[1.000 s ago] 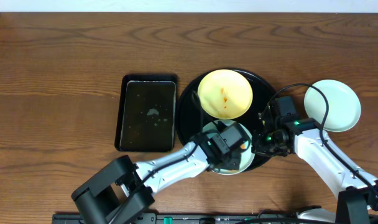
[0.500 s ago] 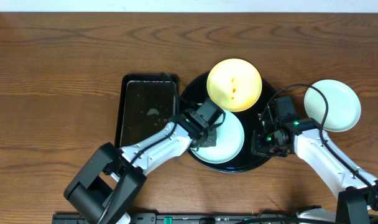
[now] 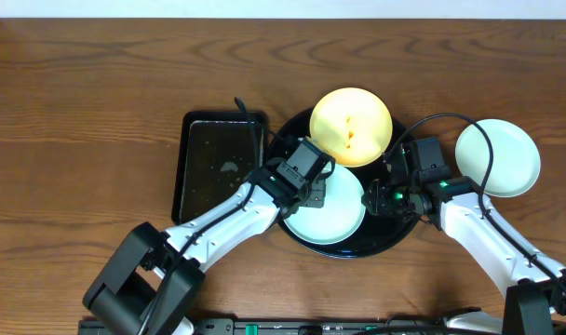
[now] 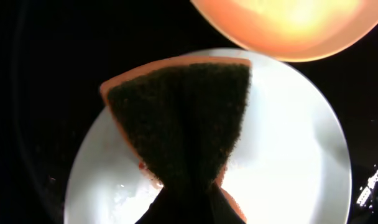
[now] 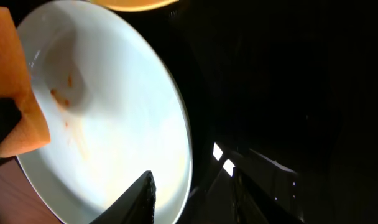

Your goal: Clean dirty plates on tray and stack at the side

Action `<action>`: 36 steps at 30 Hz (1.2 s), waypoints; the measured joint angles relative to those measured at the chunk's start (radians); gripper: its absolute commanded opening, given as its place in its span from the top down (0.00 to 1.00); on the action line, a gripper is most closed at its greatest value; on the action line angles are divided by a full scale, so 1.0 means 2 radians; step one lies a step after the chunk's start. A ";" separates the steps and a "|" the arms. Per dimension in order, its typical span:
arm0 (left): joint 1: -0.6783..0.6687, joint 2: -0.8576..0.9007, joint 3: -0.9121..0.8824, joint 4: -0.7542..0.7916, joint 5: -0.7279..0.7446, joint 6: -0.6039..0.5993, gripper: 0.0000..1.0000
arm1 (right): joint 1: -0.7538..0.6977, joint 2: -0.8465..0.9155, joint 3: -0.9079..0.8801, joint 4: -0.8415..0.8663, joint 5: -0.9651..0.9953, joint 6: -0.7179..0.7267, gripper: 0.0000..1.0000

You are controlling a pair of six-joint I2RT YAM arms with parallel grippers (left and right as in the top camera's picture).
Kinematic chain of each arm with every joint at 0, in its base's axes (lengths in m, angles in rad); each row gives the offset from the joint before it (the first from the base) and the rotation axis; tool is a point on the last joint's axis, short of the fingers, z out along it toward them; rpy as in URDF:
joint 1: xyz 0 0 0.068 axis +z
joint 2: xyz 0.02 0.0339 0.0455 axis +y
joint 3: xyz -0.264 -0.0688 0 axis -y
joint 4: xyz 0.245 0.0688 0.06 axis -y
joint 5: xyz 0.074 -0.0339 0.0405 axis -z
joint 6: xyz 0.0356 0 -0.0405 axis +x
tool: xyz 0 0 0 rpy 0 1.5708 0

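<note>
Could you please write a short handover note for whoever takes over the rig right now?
The left gripper is shut on the sponge, set on the mint plate in the tray. The right gripper is open, fingers astride that plate's rim. The yellow plate, smeared, sits at the tray's far side. The second mint plate lies on the table to the right and looks clean. To do: finish the speckled mint plate, clean the yellow one, stack all.

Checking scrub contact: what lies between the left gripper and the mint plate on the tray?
An orange, dark-faced sponge, pinched in the left gripper over the mint plate; left wrist view.
</note>
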 measured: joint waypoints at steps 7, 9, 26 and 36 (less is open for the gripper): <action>0.000 0.000 0.000 -0.001 -0.009 0.000 0.89 | 0.000 0.017 0.000 0.009 0.001 0.000 0.65; 0.000 0.002 0.000 0.000 -0.010 0.000 0.89 | 0.000 0.028 0.000 0.014 -0.001 0.000 0.65; -0.020 0.043 0.000 0.001 0.002 0.000 0.89 | 0.020 0.078 0.002 0.039 -0.014 0.001 0.99; -0.006 0.042 0.001 -0.032 -0.044 0.001 0.92 | 0.020 0.078 0.006 0.023 -0.007 0.005 0.99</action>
